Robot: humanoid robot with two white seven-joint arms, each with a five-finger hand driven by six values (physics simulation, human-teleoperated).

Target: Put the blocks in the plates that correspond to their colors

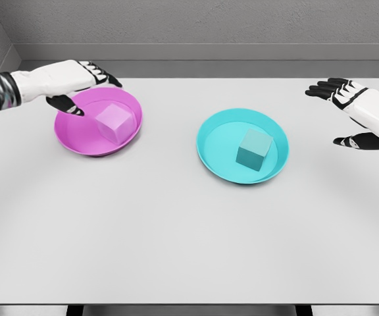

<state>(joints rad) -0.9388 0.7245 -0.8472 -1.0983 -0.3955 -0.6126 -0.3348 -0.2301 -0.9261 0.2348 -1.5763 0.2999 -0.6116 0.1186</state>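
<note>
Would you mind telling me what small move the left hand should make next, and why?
Probably lift the left hand up and back from the round pink plate. The pink cube already lies in that plate and the teal cube in the round teal plate, so sorting looks finished. The left hand's fingers are open over the plate's rim, holding nothing; the right hand is clear.

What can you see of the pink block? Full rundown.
The pink block is a plain light-pink cube with a matte, uniform surface and no markings. It sits inside the pink plate, slightly right of the plate's middle, resting flat on one face and turned a little so an edge faces the camera. Only the plate touches it. The left robot hand hovers over the plate's far-left rim, fingers open, clear of the block.
</note>
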